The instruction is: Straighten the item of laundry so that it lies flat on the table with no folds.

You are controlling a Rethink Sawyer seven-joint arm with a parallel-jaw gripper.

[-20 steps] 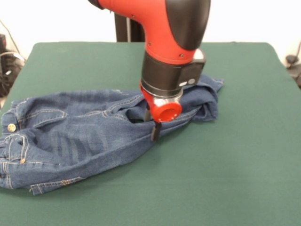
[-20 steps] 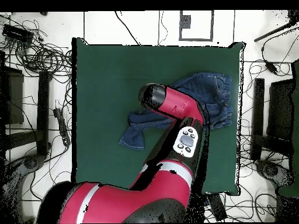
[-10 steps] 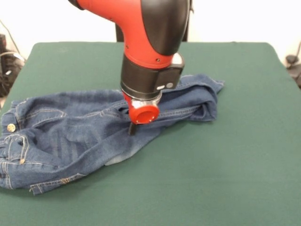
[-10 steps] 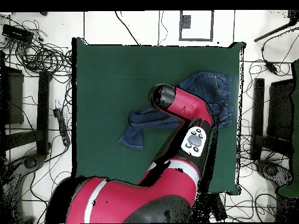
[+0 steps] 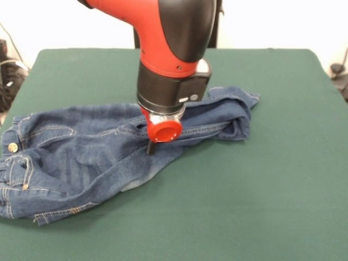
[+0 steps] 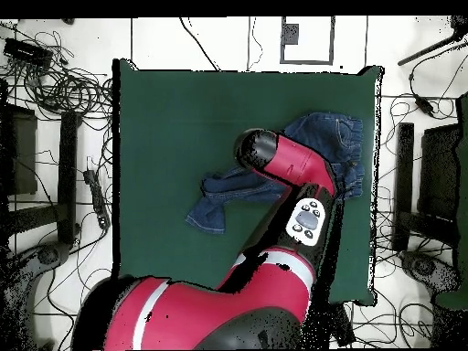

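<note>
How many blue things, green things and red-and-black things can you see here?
Blue: 1, the jeans
Green: 1, the table
Red and black: 1, the robot arm, its gripper down on the jeans
Total: 3

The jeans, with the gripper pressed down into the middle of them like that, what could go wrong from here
1. The gripper sits low in the jeans at mid-leg; dragging from there may bunch the denim rather than flatten it.
2. The leg end is still doubled over; a pull elsewhere may leave that fold.
3. The waistband lies at the table edge; a tug that way could slide it off.
</note>
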